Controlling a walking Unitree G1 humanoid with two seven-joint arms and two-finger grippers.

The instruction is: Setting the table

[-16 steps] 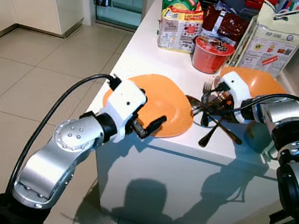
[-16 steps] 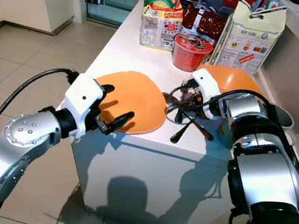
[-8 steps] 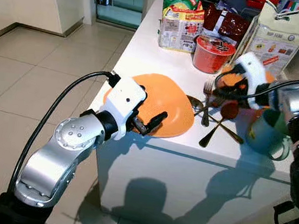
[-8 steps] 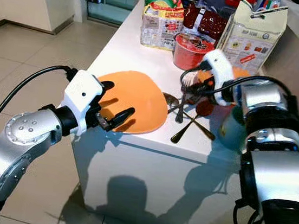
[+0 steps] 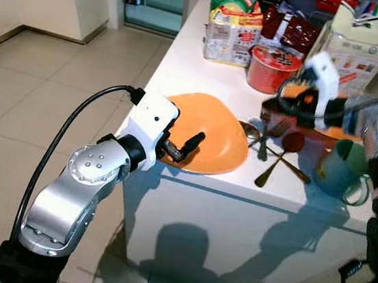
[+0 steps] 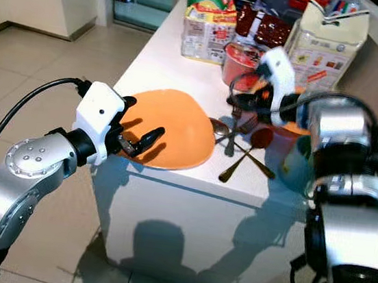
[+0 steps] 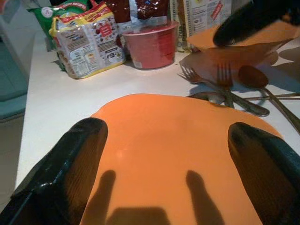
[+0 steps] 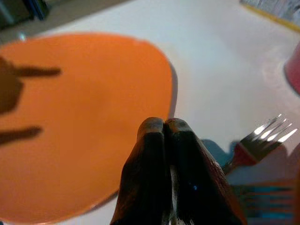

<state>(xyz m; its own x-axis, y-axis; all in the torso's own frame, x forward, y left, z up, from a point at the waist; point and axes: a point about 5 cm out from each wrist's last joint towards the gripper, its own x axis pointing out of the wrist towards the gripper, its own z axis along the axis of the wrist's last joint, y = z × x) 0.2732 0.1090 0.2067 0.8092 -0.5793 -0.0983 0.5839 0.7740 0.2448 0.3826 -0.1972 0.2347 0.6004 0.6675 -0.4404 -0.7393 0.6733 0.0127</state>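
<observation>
An orange plate lies at the near left corner of the white counter. My left gripper is open at the plate's near rim, one finger over the plate and one at its edge. Two forks and a red-bowled spoon lie crossed just right of the plate. My right gripper hovers above this cutlery, blurred in the eye views, its fingers pressed together with nothing between them. A second orange plate sits behind the cutlery.
A teal mug stands at the counter's near right. Behind are a red noodle cup, a noodle packet, dark snack bags and a paper bag. Tiled floor lies to the left.
My right gripper has lifted off the cutlery pile and now hangs above it, uncovering the teal mug. The left gripper stays at the plate's rim, shifted slightly.
</observation>
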